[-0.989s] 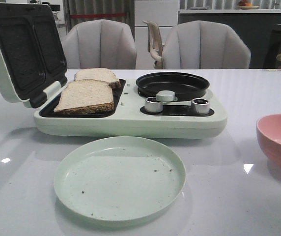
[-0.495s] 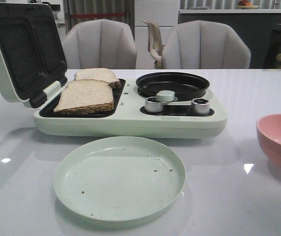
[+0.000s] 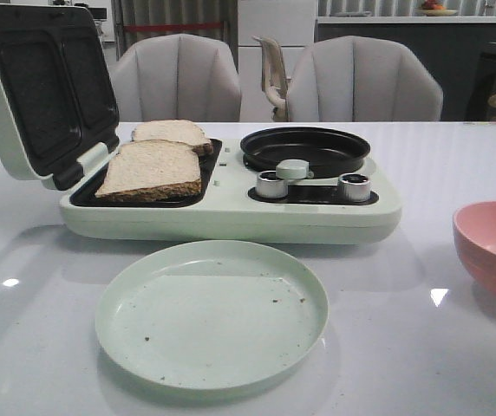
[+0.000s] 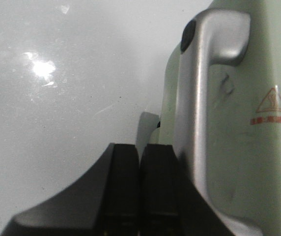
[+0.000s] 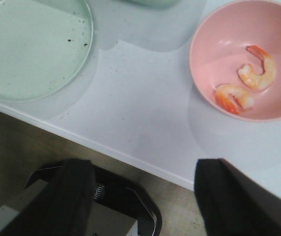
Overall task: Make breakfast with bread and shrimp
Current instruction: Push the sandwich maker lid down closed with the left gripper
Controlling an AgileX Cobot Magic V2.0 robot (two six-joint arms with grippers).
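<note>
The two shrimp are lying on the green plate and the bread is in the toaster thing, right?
Not quite. The two shrimp are in the pink bowl, as the right wrist view shows. The green plate holds only crumbs. The bread is in the sandwich maker.

Red warning triangle on lid, text unreadable

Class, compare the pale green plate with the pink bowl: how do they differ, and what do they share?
The plate is pale green, the bowl pink. The plate is shallow and flat, the bowl deep-walled. The plate holds only dark specks, the bowl two shrimp. Both are round and rest on the white table.
</note>
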